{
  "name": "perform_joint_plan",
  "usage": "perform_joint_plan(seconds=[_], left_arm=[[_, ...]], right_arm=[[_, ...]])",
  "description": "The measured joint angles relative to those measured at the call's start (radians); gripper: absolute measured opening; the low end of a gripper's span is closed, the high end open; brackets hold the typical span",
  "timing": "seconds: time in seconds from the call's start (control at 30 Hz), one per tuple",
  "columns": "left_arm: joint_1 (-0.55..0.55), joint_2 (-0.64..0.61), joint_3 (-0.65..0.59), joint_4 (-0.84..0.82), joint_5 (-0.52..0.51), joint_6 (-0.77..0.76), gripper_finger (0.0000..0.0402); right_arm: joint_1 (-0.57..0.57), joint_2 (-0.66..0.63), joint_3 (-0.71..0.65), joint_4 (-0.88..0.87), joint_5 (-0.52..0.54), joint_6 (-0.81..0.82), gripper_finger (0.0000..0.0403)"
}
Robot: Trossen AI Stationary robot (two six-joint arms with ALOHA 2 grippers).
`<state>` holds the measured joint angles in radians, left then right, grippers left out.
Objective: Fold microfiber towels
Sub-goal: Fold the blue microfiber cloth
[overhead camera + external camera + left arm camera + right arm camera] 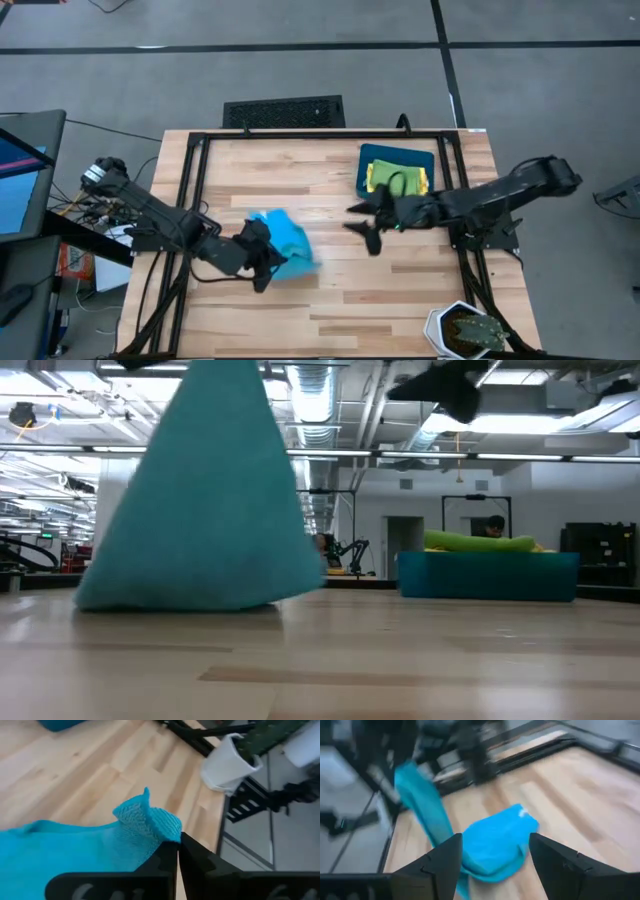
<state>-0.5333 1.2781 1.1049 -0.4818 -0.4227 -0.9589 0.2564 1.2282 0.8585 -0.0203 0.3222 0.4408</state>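
Blue towel (pixel 285 243) hangs pinched in the left hand (pixel 262 262); right hand (pixel 368 222) gapes nearby.

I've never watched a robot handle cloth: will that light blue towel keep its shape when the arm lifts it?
Probably not. The light blue towel hangs from the left gripper, shut on one corner, and drapes into a cone in the low view, so it looks floppy. It bunches on the table, suggesting it is light and will drag rather than slide whole.
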Motion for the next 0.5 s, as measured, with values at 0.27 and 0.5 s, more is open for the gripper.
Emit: perform_joint_plan(seconds=[0.27, 0.5], left_arm=[[-0.065, 0.0, 0.01, -0.074, 0.069, -0.114, 0.0], [-0.113, 0.0, 0.01, -0.186, 0.079, -0.234, 0.0]], right_arm=[[0.014, 0.278, 0.0, 0.217, -0.201, -0.11, 0.0255], [0.035, 0.482, 0.0, 0.354, -0.243, -0.125, 0.0255]])
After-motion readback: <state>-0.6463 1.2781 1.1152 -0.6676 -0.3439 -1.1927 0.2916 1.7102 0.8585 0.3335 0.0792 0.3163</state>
